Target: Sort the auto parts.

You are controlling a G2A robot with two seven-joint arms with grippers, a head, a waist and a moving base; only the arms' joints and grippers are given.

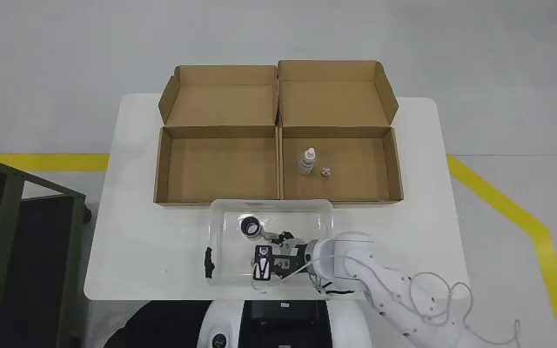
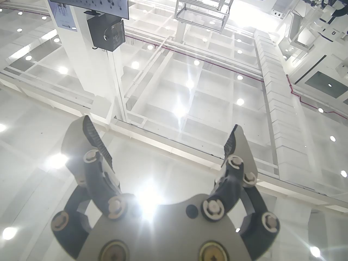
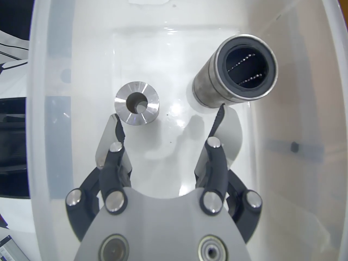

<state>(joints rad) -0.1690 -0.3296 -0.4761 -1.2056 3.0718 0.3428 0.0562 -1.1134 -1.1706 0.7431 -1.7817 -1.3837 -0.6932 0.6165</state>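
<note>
My right gripper (image 3: 169,111) is open inside a clear plastic bin (image 3: 49,88), low over its floor. A small silver flanged bushing (image 3: 136,105) stands just off one fingertip. A grey cylindrical linear bearing (image 3: 236,73) with a black bore lies just off the other. Nothing sits between the fingers. From above, the right gripper (image 1: 261,261) is in the bin (image 1: 322,209) at the table's front, with the bearing (image 1: 251,226) beyond it. My left gripper (image 2: 161,122) is open, holds nothing and points up at the ceiling.
Two open cardboard boxes stand side by side behind the bin. The left box (image 1: 218,165) holds nothing. The right box (image 1: 383,165) holds a small white bottle-shaped part (image 1: 307,159) and a small metal part (image 1: 326,170). A black clip (image 1: 209,259) sits on the bin's left wall.
</note>
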